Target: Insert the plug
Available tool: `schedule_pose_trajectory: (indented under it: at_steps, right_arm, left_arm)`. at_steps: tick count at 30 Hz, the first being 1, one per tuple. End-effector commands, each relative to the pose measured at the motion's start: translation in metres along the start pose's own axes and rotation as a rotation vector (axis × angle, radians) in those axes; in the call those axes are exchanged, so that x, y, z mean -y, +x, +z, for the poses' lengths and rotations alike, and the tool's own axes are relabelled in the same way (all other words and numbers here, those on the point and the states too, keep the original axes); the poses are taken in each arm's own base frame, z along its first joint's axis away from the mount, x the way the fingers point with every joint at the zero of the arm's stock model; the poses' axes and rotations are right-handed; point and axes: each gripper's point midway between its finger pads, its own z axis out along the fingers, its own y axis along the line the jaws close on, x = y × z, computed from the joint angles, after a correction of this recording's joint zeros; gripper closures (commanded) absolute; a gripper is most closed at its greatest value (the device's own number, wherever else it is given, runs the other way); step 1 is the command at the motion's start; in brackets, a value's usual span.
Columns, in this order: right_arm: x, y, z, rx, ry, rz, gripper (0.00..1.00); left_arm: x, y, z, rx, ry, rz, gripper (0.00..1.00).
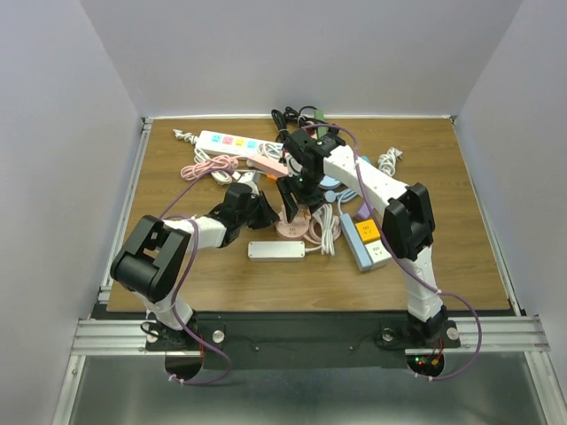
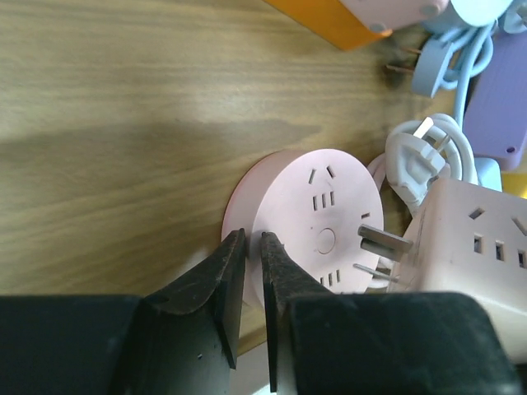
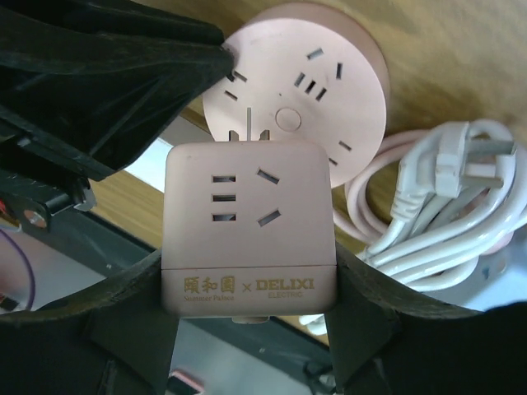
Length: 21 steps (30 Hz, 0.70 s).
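Note:
A round pink socket lies flat on the wooden table; it also shows in the right wrist view and the top view. My left gripper is closing on its near rim, one finger on each side of the edge. My right gripper is shut on a pink cube plug adapter and holds it just above the round socket. The cube's metal prongs point at the socket's face and hover over its right edge. In the top view both grippers meet at mid-table.
A coiled white cable with plug lies right beside the round socket. A small white power strip lies in front, a blue and yellow strip to the right, and a long white strip and pink cable behind.

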Motion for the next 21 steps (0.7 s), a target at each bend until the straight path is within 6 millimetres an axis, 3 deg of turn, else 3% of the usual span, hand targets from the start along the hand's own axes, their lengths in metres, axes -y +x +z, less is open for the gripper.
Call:
schedule_pose_trajectory:
  at_steps: [1,9,14,21]
  right_arm:
    - [-0.011,0.024,-0.024,-0.062,-0.021,0.079,0.92]
    - [-0.024,0.046,-0.039,-0.136,-0.062,0.185,0.94]
    - [-0.028,0.057,-0.033,-0.191,-0.087,0.226,0.94]
    - [-0.025,0.055,-0.025,-0.206,-0.076,0.242,0.95]
  left_arm:
    - [0.018,0.009,-0.007,-0.018,0.057,0.017,0.77]
    - [0.02,0.009,-0.009,-0.008,0.063,0.04,0.8]
    - [0.02,0.006,-0.01,0.004,0.064,0.057,0.8]
    - [0.027,0.0,-0.013,0.018,0.082,0.067,0.8]
